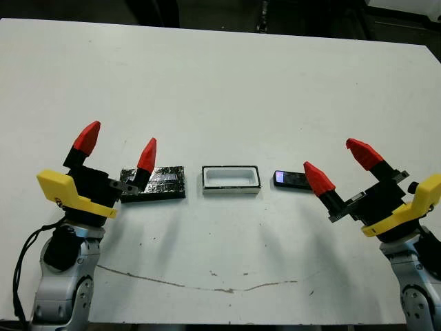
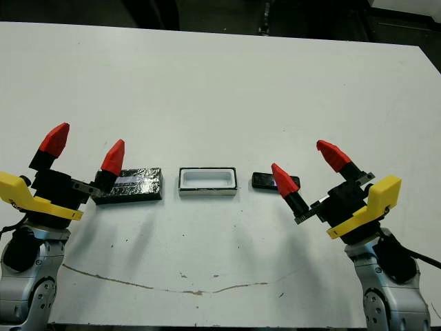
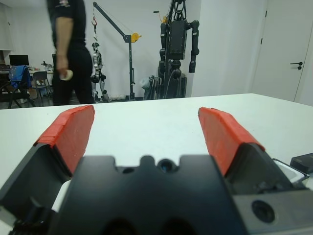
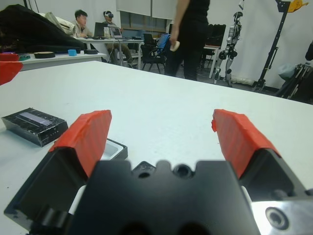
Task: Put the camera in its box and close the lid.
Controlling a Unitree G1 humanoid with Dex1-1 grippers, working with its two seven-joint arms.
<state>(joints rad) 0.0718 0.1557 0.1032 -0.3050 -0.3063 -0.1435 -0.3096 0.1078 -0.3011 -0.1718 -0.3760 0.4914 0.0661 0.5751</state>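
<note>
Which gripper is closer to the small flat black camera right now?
Right. The right gripper hovers beside the small flat black camera, one fingertip overlapping it in view; the left gripper is far off, by the glossy black lid.

room: white walls (image 3: 230,44), closed door (image 3: 286,49) | people sitting at desks (image 4: 93,41) | person (image 3: 73,49) standing beyond white table (image 1: 220,89)

Bright, even light falls from overhead — the white table (image 1: 220,83) reads almost blown out toward its far edge. Soft, faint shadows spread below the box (image 1: 231,179) and toward 6 o'clock of both arms. The lid (image 1: 157,182) throws crinkly glints — small specks of glare. In the wrist views the near black bodies look soft, the room beyond sharper.
</note>
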